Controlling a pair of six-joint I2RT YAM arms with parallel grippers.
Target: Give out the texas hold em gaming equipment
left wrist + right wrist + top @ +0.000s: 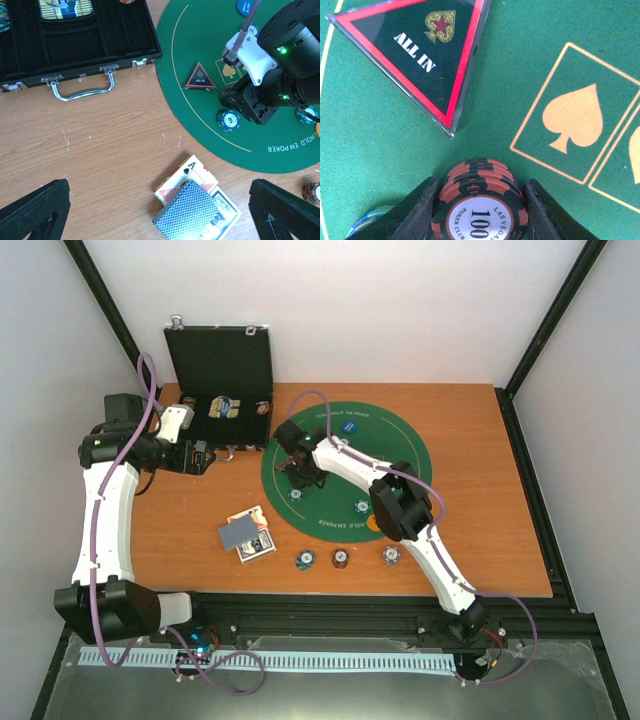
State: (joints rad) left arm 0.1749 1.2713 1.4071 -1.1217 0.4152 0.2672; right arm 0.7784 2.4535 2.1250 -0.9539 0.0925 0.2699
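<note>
Chip stack [481,197] | clamped between right gripper [481,220] fingers [417,215] | triangular token [420,55] near

triangular token [420,55]: "ALL IN" in white capitals, beneath a gold spade sign holding a red star; it lies near the left edge of the green mat [200,45].
stack of poker chips [480,210]: the top chip's white centre reads "100". The white centre also reads "POKER CLUB" and "LAS VEGAS".
green mat print: "HOLD EM POKER" in pale capitals along the near rim; an orange spade inside an orange card outline, just beside the token.
blue disc [247,6]: "SMALL BLIND", toward the mat's far side.
playing card [192,172]: "A" above a black spade, face up, left of the mat toward the near edge of the table [115,150].
</note>
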